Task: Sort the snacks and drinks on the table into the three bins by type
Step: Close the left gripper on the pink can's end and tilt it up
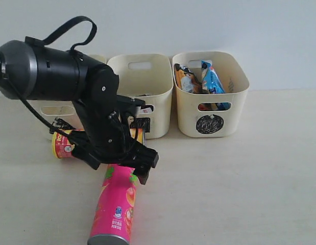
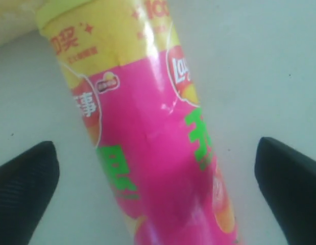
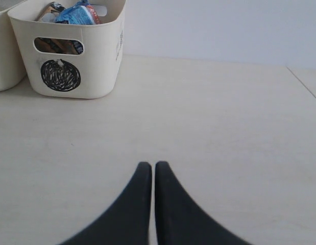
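The pink Lay's tube (image 1: pixel 117 206) (image 2: pixel 152 153) lies on the table (image 1: pixel 239 184), its near end towards the front edge. My left gripper (image 1: pixel 126 167) (image 2: pixel 158 173) hangs over the tube's far end, open, one finger (image 2: pixel 25 189) on each side and neither touching it. The yellow-red tube (image 1: pixel 63 144) lies behind, mostly hidden by the left arm. In the circle-marked bin (image 1: pixel 234 109) (image 3: pixel 96 61) stand the blue noodle pack (image 1: pixel 213 81) and orange snack bag (image 1: pixel 186 79). My right gripper (image 3: pixel 153 166) is shut with nothing in it, well above bare table. The cartons are not visible.
The middle bin (image 1: pixel 158 76) stands left of the circle bin, its mark half covered by the arm. The third bin (image 1: pixel 58 109) is mostly hidden behind the left arm. A white wall runs behind the bins. The table's right edge (image 3: pixel 306 84) shows in the right wrist view.
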`<act>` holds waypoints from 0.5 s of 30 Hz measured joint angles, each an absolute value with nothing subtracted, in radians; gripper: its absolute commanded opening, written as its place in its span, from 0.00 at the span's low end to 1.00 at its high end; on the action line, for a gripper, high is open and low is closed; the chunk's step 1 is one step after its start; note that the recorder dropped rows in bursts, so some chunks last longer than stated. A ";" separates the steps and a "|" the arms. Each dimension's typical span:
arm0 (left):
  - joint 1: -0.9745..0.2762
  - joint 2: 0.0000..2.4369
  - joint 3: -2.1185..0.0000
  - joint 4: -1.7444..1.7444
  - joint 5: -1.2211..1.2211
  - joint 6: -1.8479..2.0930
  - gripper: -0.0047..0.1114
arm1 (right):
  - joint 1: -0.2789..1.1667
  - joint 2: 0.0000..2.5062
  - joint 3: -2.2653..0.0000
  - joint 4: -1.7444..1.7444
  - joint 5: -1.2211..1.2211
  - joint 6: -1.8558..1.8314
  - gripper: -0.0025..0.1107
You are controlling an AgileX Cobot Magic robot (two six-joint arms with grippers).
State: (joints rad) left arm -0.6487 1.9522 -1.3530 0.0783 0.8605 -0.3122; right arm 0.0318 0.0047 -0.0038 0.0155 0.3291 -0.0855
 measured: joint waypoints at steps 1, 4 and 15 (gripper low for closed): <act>-0.649 1.968 -1.353 0.078 0.841 -0.312 0.86 | 0.032 0.005 -0.004 0.016 0.329 -0.086 0.02; -0.649 2.002 -1.353 0.078 0.814 -0.317 0.86 | 0.032 0.005 -0.004 0.016 0.329 -0.086 0.02; -0.630 2.086 -1.353 0.090 0.795 -0.339 0.78 | 0.032 0.005 -0.004 0.016 0.329 -0.086 0.02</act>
